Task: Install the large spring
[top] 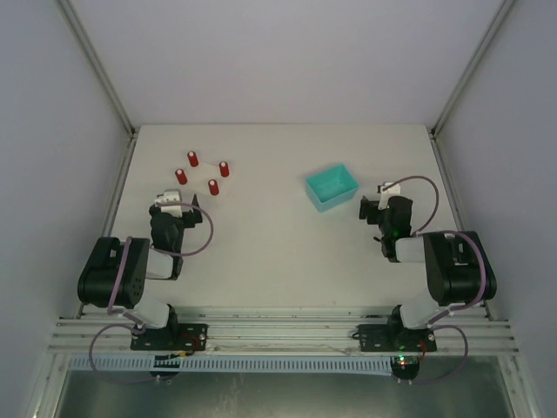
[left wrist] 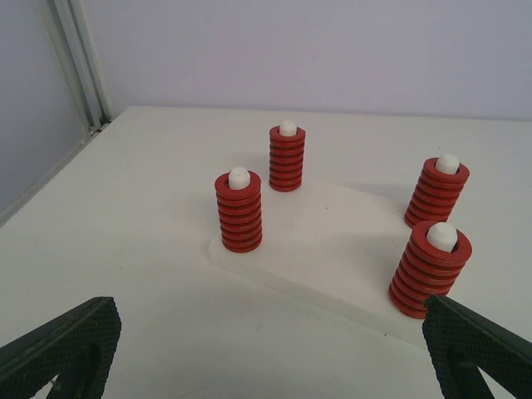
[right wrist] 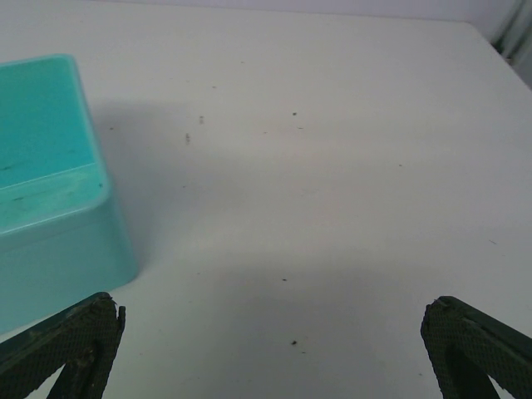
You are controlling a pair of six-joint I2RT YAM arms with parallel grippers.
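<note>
Four red springs point(left wrist: 239, 212) stand upright over white pegs point(left wrist: 238, 176) on a white plate point(left wrist: 324, 237), far left on the table point(top: 278, 261). They look alike in size, so the large one cannot be singled out. Left gripper point(top: 174, 205) sits just near of the plate, fingers spread, empty. Right gripper point(top: 380, 211), spread and empty, sits right of a teal bin point(top: 331, 187).
</note>
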